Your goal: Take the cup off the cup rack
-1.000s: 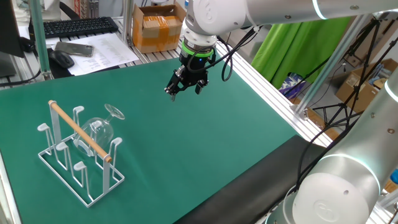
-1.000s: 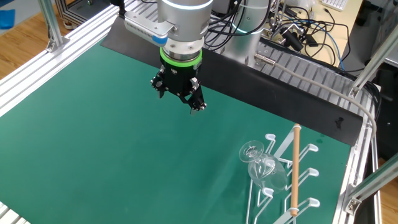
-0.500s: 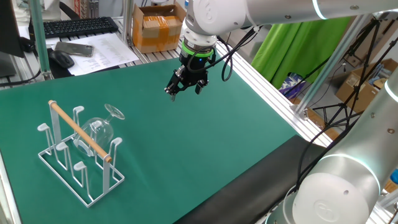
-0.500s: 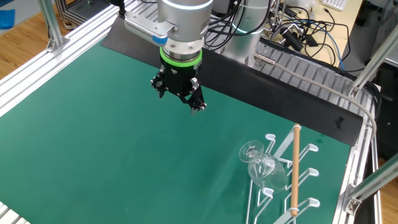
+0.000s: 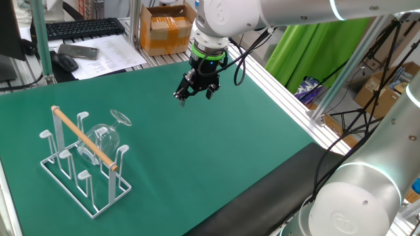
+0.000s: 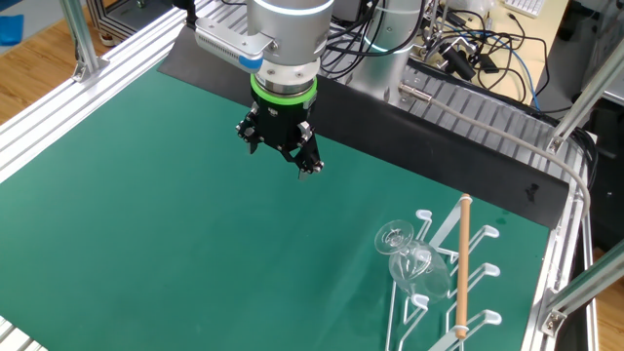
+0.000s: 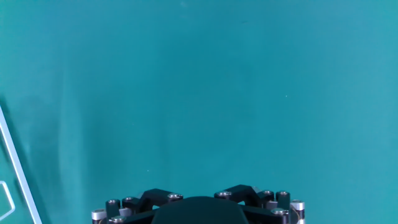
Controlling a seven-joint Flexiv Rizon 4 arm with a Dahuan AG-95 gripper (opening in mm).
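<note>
The cup (image 5: 105, 136) is a clear stemmed glass that lies tilted on the cup rack (image 5: 86, 180), bowl among the pegs under the wooden dowel (image 5: 82, 137), foot (image 5: 121, 118) pointing out to the right. In the other fixed view the cup (image 6: 413, 261) sits at the left side of the rack (image 6: 429, 222). My gripper (image 5: 195, 94) hovers above the green mat, far from the rack, open and empty; it also shows in the other fixed view (image 6: 280, 156). The hand view shows only the gripper's base (image 7: 199, 208), bare mat and part of the rack at the left edge; the cup is out of that view.
A green mat (image 5: 216, 151) covers the table. Aluminium frame rails (image 5: 289, 98) run along its edges. A keyboard (image 5: 82, 27), papers and a cardboard box (image 5: 164, 29) lie beyond the far edge. Cables (image 6: 468, 49) lie behind the arm. A thin white line (image 7: 15, 165) crosses the hand view's left edge.
</note>
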